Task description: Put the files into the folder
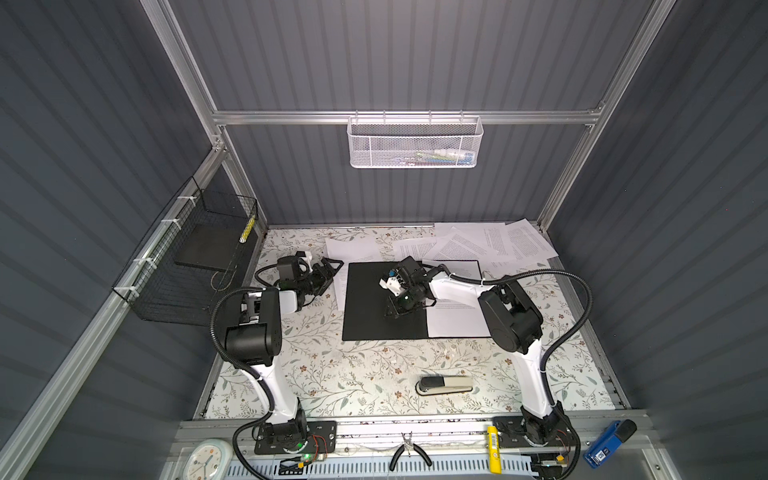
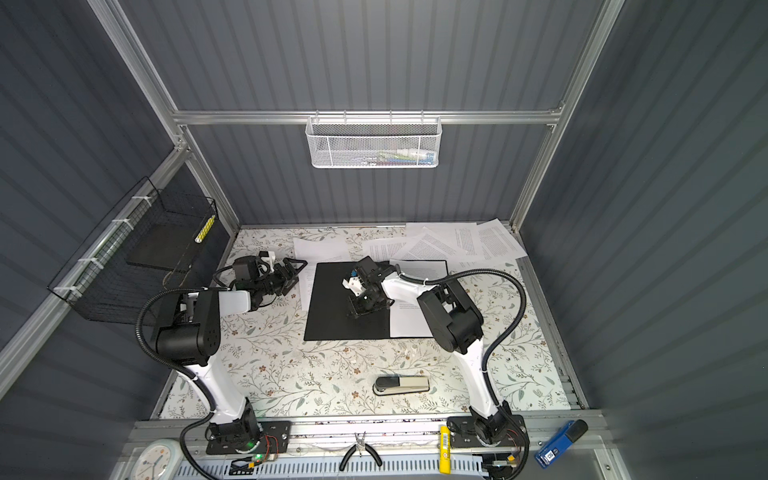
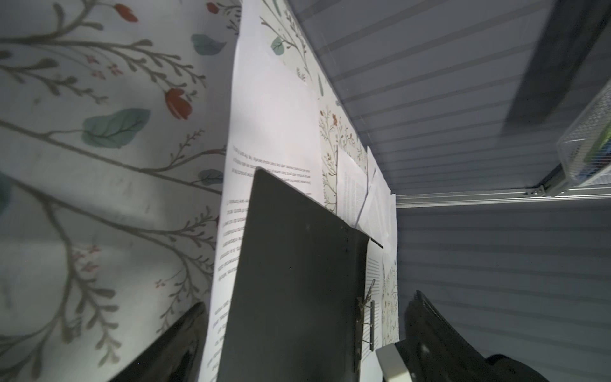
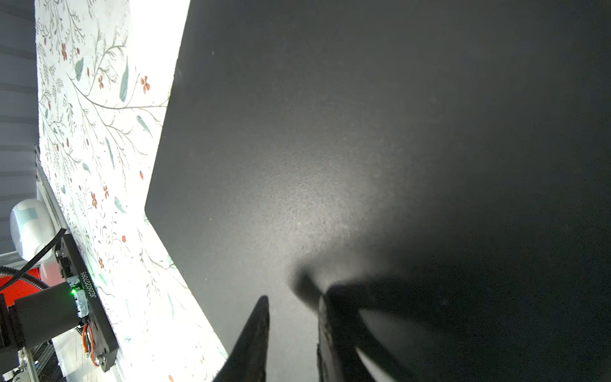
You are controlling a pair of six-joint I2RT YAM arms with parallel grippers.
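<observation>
1. In both top views: thin black book-like folder (image 1: 365,320) open mid-table, one printed white sheet (image 1: 455,326) inside; other white paper files (image 1: 503,243) loose behind;
2. Left wrist: left gripper (image 3: 307,297) spread wide, empty, at folder's edge;
3. Right wrist: right gripper (image 4: 293,299) slightly parted, empty, over folder; filing seems part-done; next likely needs a pinch on another sheet's thin edge

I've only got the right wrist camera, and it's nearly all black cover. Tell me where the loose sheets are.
Observer: The loose sheets lie fanned at the back right, beyond the folder.
Operator: Report the left claw.
Observer: The left claw is wide open and empty, by the folder's far left corner.
Operator: Describe the folder's right half.
Observer: One printed sheet lies on it.
</observation>
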